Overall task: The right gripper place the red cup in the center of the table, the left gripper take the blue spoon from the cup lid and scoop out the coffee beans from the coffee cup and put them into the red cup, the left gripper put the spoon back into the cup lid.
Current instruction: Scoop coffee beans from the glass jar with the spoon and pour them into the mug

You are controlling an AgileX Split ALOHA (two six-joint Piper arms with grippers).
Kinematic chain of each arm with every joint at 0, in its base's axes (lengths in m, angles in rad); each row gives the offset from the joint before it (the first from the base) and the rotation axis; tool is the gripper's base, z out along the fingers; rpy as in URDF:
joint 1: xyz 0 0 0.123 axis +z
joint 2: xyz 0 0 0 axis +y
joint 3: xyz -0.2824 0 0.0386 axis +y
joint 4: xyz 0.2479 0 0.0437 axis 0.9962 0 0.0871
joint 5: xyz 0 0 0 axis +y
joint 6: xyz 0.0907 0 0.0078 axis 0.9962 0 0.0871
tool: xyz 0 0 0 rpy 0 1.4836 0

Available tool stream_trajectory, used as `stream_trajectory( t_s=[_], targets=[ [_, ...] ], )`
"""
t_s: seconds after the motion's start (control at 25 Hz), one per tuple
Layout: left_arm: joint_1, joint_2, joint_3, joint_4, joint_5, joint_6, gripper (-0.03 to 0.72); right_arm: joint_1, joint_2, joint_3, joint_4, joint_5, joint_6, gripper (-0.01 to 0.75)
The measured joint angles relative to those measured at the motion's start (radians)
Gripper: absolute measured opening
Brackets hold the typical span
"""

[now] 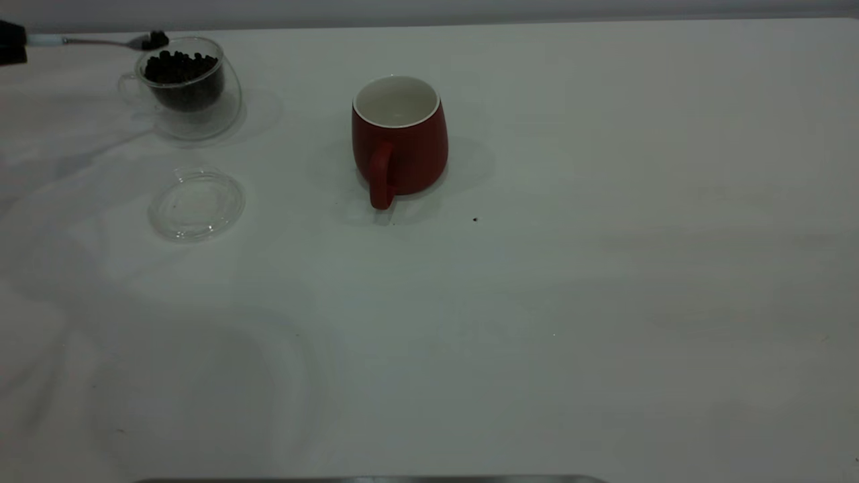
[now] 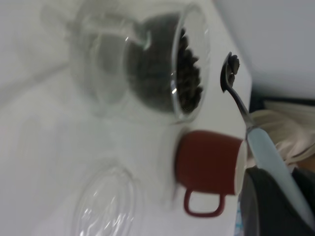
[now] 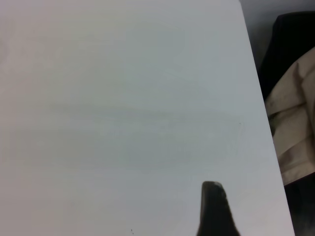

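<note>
Spoon [image 1: 94, 42] held level at the far left of the table [image 1: 604, 302], just above and behind the glass cup [image 1: 188, 87]. Bowl of spoon carries a few dark beans; pale handle runs left into the left gripper [image 1: 12, 42], which pinches it at the frame edge. Only a black corner of that gripper shows in the exterior view; the left wrist view shows the handle [image 2: 275, 167] clamped against a dark finger [image 2: 270, 206].

Near to far, exterior view:
- Near half of the table: bare white surface.
- Small dark speck [image 1: 475, 219] right of and nearer than the mug.
- Lid [image 1: 196, 204] flat on the table, left side, well apart from the mug, nearer than the glass cup. Nothing on it.
- Mug [image 1: 400, 141] upright near table centre, handle facing the camera, white inside showing no beans.
- Glass cup upright at far left, heaped with beans [image 1: 180, 67], clear handle pointing left.
- Spoon bowl [image 1: 153, 40] over the cup's far rim, not touching the heap.

Right gripper [image 3: 214, 211]: one dark finger seen in the right wrist view over bare table; cannot tell whether spread or pressed together. Out of the exterior view.
</note>
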Motion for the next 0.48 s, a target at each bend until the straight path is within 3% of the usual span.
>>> stream_trajectory(
  t_s=[0.24,0.48],
  targets=[
    [-0.007,0.000,0.000,-0.070,0.002,0.017,0.127,0.000,0.000,0.000,0.000,0.000,0.000,0.518],
    [-0.077,0.000,0.000,-0.052,0.002,0.018,0.127,0.000,0.000,0.000,0.000,0.000,0.000,0.518]
  ],
)
